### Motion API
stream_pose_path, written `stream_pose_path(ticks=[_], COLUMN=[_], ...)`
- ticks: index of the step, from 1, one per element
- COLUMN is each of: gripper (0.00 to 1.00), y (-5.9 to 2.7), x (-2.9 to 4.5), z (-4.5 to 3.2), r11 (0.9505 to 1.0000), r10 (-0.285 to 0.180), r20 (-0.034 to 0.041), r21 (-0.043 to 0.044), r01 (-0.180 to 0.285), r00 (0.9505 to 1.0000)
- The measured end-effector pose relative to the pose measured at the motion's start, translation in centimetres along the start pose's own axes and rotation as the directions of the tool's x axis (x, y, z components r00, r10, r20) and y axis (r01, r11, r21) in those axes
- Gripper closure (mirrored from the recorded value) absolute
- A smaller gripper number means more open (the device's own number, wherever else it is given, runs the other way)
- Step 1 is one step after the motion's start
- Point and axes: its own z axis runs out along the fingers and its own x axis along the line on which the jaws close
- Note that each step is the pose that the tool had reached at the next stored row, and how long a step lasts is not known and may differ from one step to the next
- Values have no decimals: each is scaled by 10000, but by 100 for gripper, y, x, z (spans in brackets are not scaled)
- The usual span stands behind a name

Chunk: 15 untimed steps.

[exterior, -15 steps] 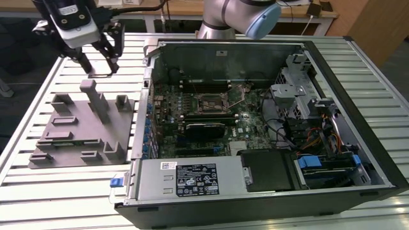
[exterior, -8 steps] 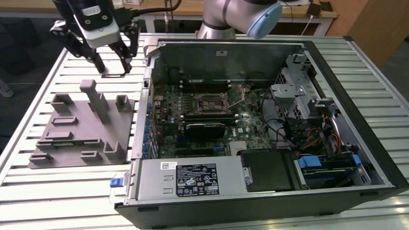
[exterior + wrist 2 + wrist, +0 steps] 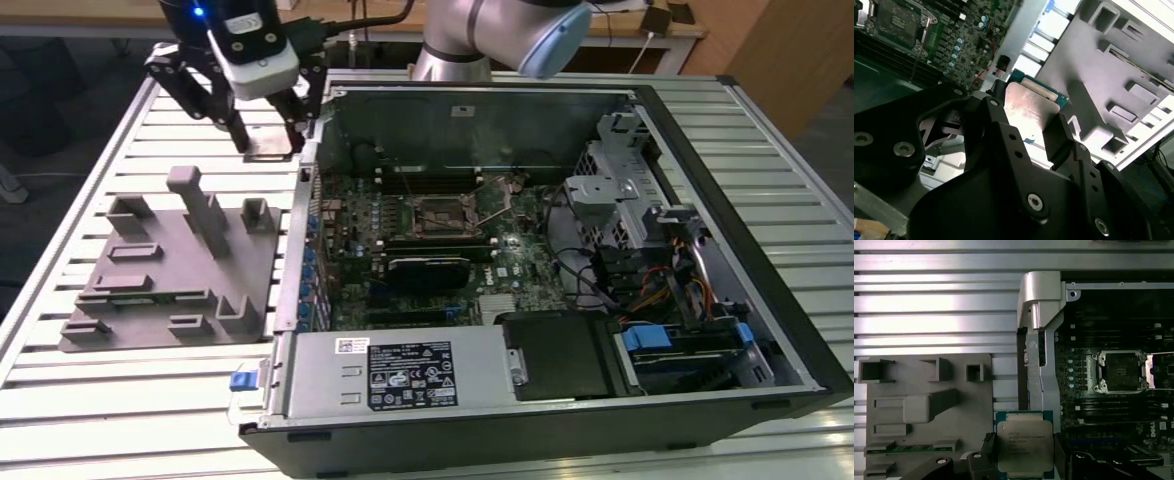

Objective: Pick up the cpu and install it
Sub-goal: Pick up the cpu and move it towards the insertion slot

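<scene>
Because the cpu [image 3: 1025, 446] is pinched by two opposite edges, its shiny metal top is left bare. Judged: that grip suits a part meant to drop flat into a socket. Claw [image 3: 1023, 456]: fingers [image 3: 1059, 134] set only as far apart as the chip is wide, clamped on the cpu, one on each side. The chip is carried clear of any surface. In the exterior view the claw [image 3: 271, 135] hangs above the slatted worktop [image 3: 80, 190], just beside a corner of the computer case [image 3: 467, 125] on the exterior view's left, with the grey fixture [image 3: 174, 270] near. The fixture's recesses read as parking places for parts. Inside the case, the socket [image 3: 1117, 371] on the motherboard [image 3: 1084, 405] looks open and unfilled, well apart from the chip.
</scene>
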Motion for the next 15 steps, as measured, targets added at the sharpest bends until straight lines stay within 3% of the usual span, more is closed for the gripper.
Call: stream_pose_path(ticks=[15], gripper=[45], y=[21], x=[-554], z=[16], r11=[10000], r10=[14], r20=[-164], r21=[6], r01=[-14], r00=[9999])
